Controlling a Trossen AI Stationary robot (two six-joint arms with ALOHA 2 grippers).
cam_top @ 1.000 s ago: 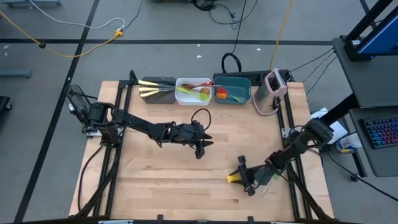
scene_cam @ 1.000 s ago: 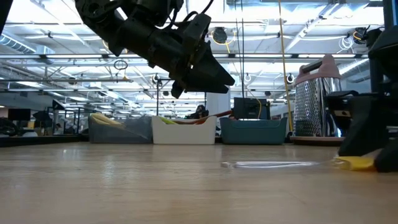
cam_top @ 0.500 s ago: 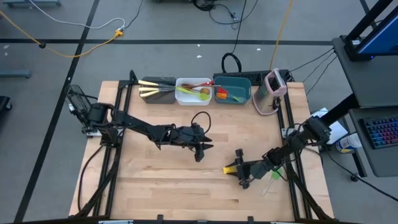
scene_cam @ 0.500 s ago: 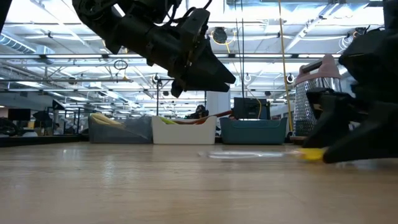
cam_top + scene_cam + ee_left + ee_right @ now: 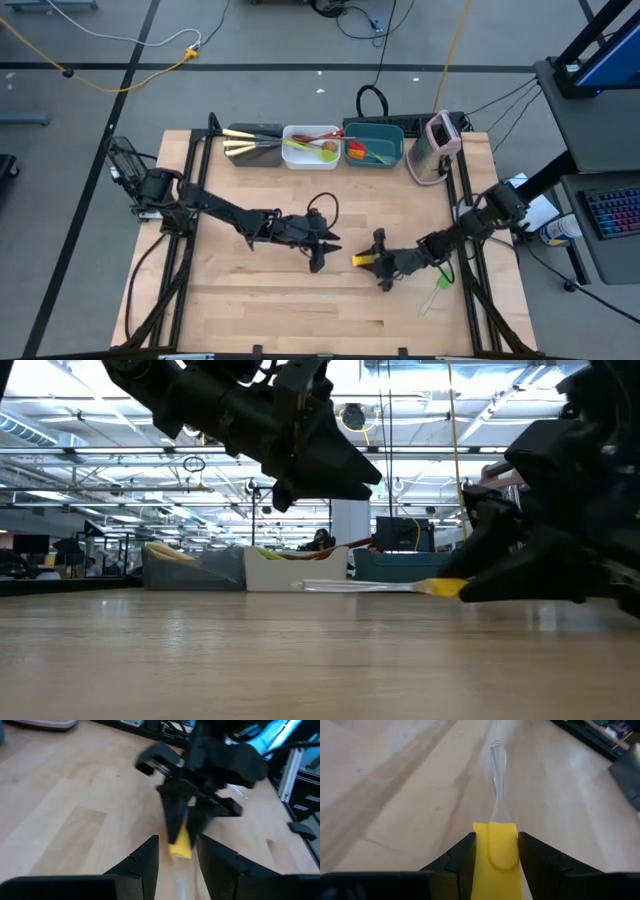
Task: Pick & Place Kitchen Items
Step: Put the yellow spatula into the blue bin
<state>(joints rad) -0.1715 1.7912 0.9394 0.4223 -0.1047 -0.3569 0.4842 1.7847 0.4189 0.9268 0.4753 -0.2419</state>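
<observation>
My right gripper is at the table's middle right, shut on a spatula with a yellow head. Its clear handle points toward the table's left. My left gripper hovers open just left of it and holds nothing. It stands well above the handle in the low view. In the left wrist view its fingers frame the yellow head farther off. More kitchen items lie in the tubs along the far edge. My right gripper pinches the spatula's yellow head by its two side edges between its two fingers. The fingers come from the table's right, slanting a little down, and lie along the spatula. The spatula is about level, flat face up; whether its handle touches the table I cannot tell.
Along the far edge stand a dark tub with cream-handled knives, a white tub with spoons and a teal tub with spatulas. A pink-and-grey grater stands beside them. A green-headed utensil lies near the right edge. Bare wood lies in front.
My right gripper has swung toward the table's left and far edge, rolling as it went. It carried the yellow spatula along, handle still pointing left. My left gripper has drifted toward the near edge, closer to the spatula, and stays open.
</observation>
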